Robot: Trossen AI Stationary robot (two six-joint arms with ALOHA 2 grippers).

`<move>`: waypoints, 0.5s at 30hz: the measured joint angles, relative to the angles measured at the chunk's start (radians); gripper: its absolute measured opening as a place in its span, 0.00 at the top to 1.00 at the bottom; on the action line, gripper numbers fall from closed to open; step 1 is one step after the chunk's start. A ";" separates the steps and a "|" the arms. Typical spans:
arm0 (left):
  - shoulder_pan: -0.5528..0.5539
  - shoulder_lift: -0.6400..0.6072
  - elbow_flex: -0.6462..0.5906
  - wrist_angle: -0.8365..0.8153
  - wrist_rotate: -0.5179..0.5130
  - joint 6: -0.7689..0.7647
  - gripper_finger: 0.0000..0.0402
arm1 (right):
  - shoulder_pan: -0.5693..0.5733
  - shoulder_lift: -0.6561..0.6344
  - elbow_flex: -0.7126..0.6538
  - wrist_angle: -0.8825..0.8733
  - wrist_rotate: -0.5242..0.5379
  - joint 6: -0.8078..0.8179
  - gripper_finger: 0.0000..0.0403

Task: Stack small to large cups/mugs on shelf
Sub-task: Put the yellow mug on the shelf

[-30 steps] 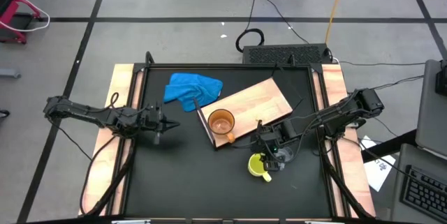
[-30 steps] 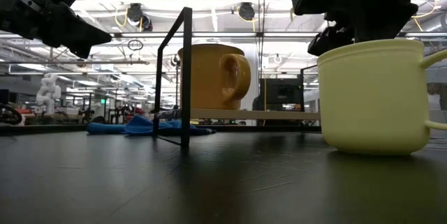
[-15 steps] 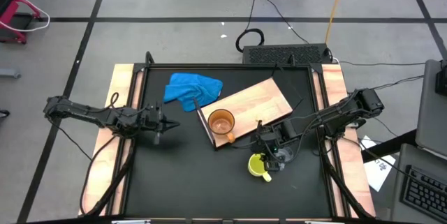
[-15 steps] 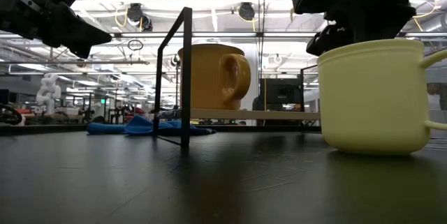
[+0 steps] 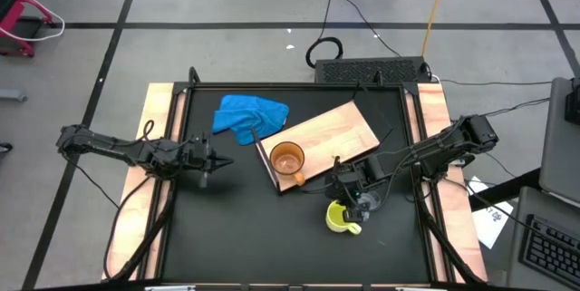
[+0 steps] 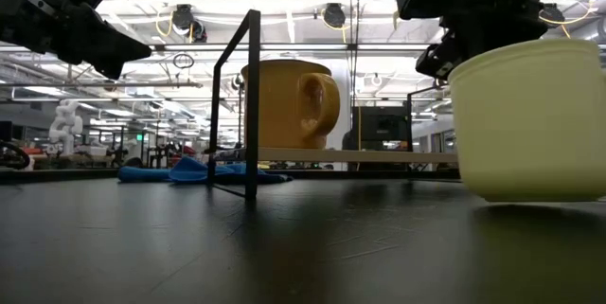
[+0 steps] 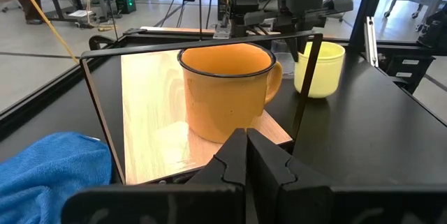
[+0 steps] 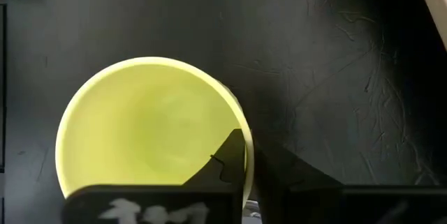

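Note:
The yellow mug (image 5: 339, 218) stands on the black table, right of centre and near the front. My right gripper (image 5: 350, 204) comes down on its far-right rim and is shut on it. The orange-brown mug (image 5: 287, 159) stands upright on the near end of the light-wood shelf (image 5: 335, 132), a board carried on a black frame (image 6: 252, 105). A small clear cup (image 7: 285, 51) seems to stand just behind the yellow mug. Left of centre, my left gripper (image 5: 214, 160) hovers shut and holds nothing. My right gripper pinches the yellow mug's wall at the rim (image 8: 244, 147), one finger (image 8: 233, 155) inside the mug and the other outside. The fingers slant down from above. The mug (image 6: 530, 124) stays about upright, its bottom at the table.
A crumpled blue cloth (image 5: 250, 114) lies on the table at the far left of the shelf. Wooden side rails (image 5: 159, 119) border the black table top on the left and right. Open table lies in front of the shelf and toward the left.
My right gripper has shut on the yellow mug's rim without moving elsewhere. As it shut, the mug slid a little toward the table's right edge and turned, so its handle no longer shows in the low view.

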 joint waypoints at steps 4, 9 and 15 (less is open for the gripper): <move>0.000 0.000 0.000 0.000 0.000 0.000 0.96 | 0.000 0.000 0.000 0.000 0.000 0.007 0.99; 0.000 0.000 0.000 0.000 0.000 0.000 0.96 | 0.000 0.000 0.000 -0.001 0.000 0.007 0.99; 0.000 0.000 0.000 0.000 0.000 -0.002 0.96 | 0.000 0.000 0.000 -0.001 0.000 0.007 0.99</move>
